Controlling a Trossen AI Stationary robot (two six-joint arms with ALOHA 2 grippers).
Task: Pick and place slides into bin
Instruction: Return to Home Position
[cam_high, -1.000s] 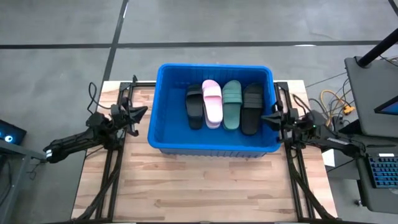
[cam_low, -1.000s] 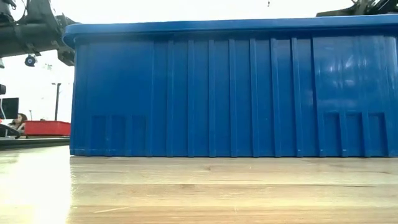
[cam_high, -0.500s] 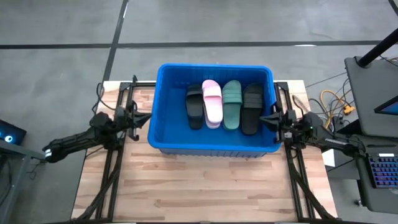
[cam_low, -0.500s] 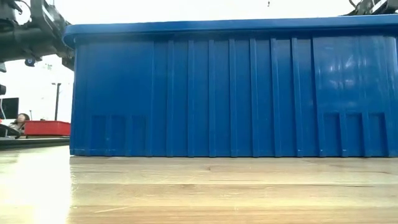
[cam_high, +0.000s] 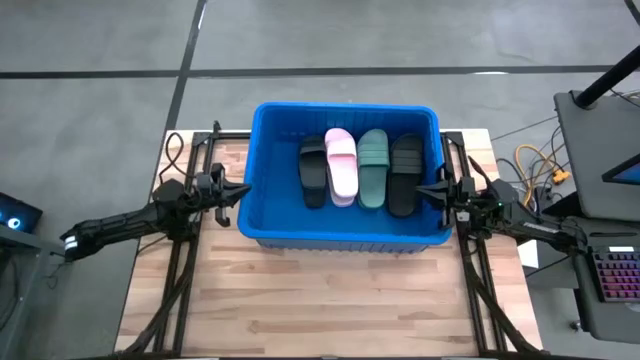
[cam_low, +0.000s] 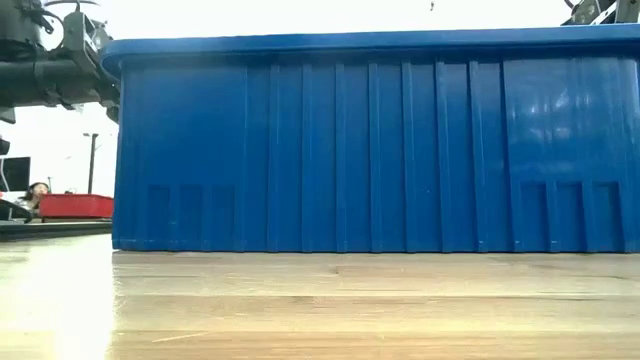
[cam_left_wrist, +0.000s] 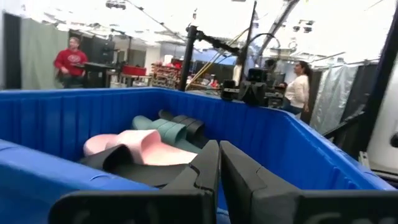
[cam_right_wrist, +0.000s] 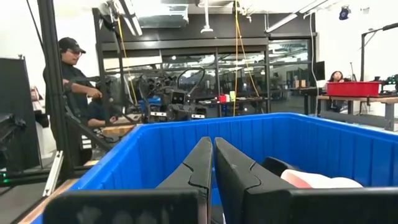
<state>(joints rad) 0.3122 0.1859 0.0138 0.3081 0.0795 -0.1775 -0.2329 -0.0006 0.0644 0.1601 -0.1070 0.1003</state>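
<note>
4 slides (cam_high: 358, 170) (black, pink, green, black) side by side inside bin (cam_high: 340, 236). Bin on bench (cam_high: 320, 300), far centre. Left arm (cam_high: 130, 222) stretched low and level, left jaws closed, at bin's left wall. Right arm (cam_high: 525, 224) mirrored, right jaws closed, at bin's right wall.

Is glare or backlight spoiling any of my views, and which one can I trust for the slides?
High view: evenly lit, slides plain in the bin. Low view: backlit, room behind washed white, glare on the table, sheen on the bin's wall. Left wrist view: bright lights behind, slides well lit.
</note>
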